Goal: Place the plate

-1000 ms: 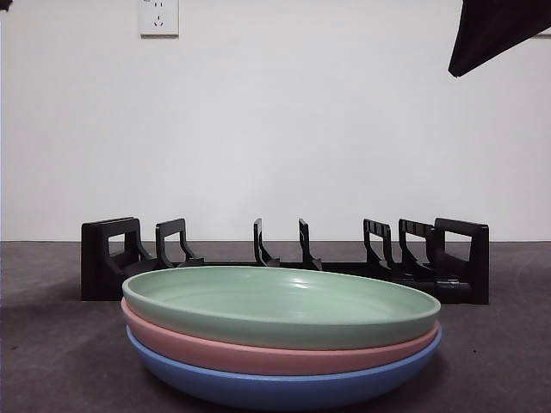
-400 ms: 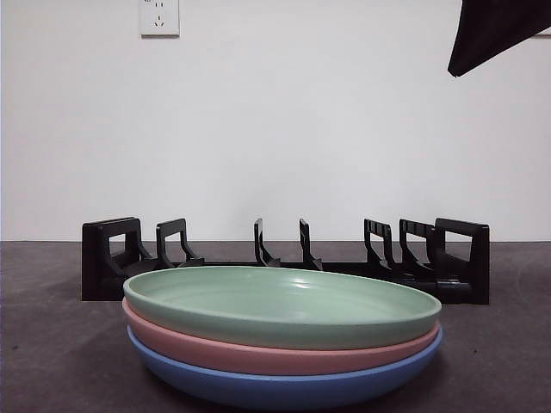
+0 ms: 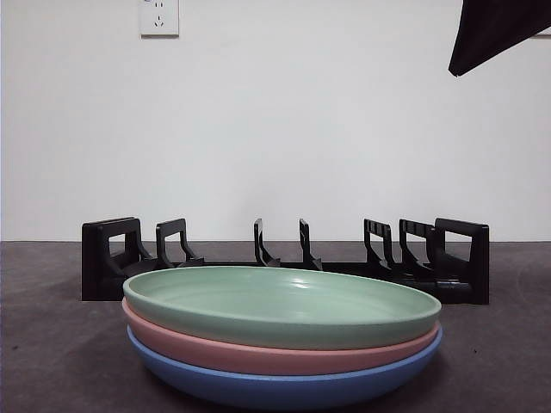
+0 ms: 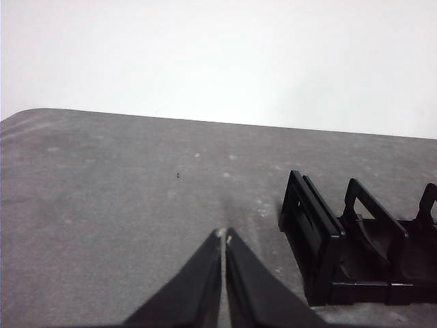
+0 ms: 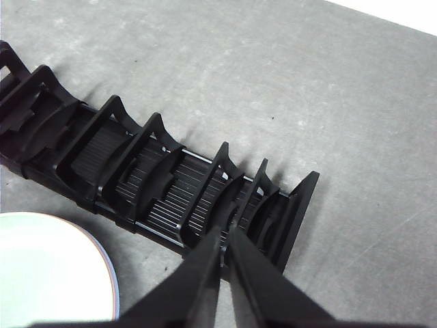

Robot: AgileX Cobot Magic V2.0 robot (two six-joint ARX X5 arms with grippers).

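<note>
Three plates sit stacked on the grey table in front of the black rack: the green plate on top, the pink plate under it, the blue plate at the bottom. The right gripper hangs above the rack's end, jaws pressed together, empty. The left gripper, also closed and empty, hovers over bare table beside the rack's other end. The dark shape at the front view's top corner is probably the right arm.

A plain white wall fills the back of the scene. High on it sits a white plastic power socket. Below the wall lies the dark grey, slightly speckled desk, evenly and softly lit.
</note>
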